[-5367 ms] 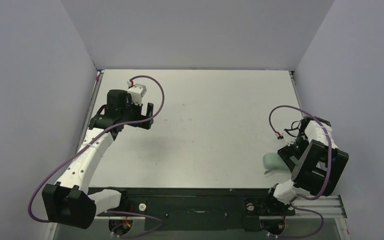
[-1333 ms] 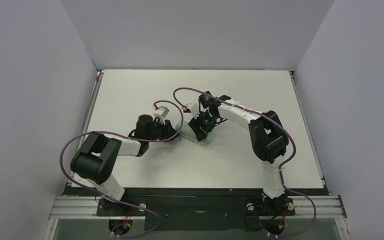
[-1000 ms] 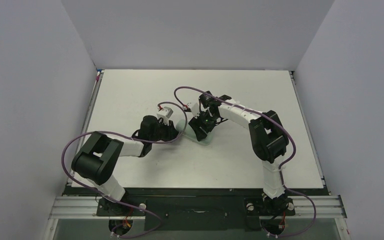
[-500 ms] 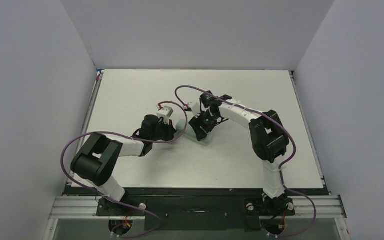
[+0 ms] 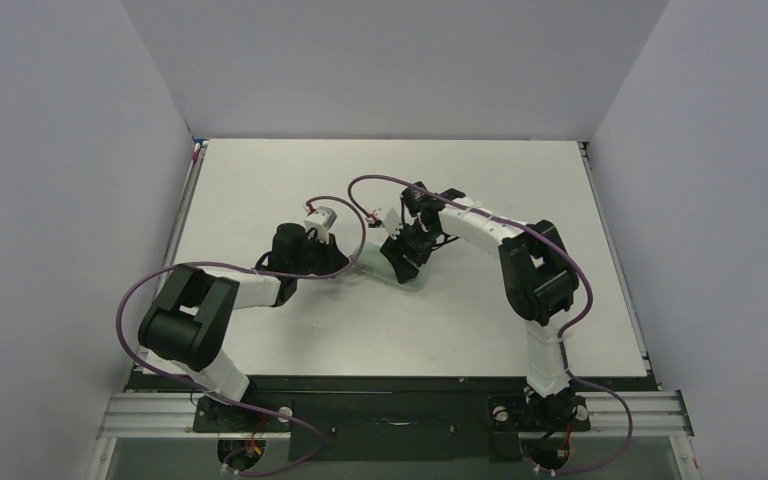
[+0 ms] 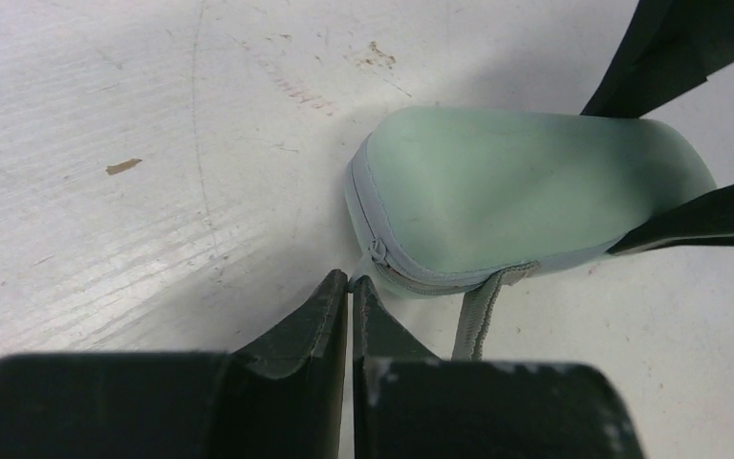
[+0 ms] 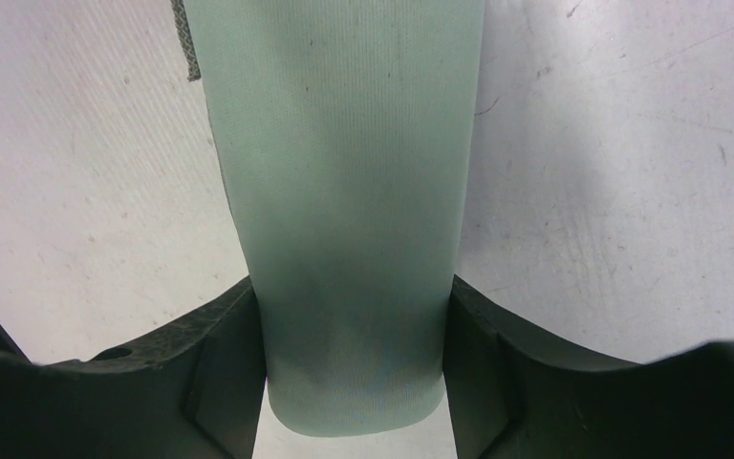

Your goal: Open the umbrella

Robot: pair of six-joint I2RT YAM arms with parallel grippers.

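**A:** Where is the umbrella?

**B:** It doesn't show in any view. What shows is a pale green zippered sleeve (image 6: 526, 191) lying flat on the white table (image 6: 105, 115), around mid-table between the two arms.

**A:** And the right pincer (image 7: 354, 325)?

**B:** It is clamped across the sleeve, with one finger pressed against each long side.

**A:** The left pincer (image 6: 350, 279)?

**B:** Its fingers are pressed together, low over the table. The tips are right at the zipper pull (image 6: 375, 251) on the sleeve's rounded end. I cannot tell whether they actually pinch the pull. A grey strap (image 6: 478, 311) runs out from under the sleeve just beside them.
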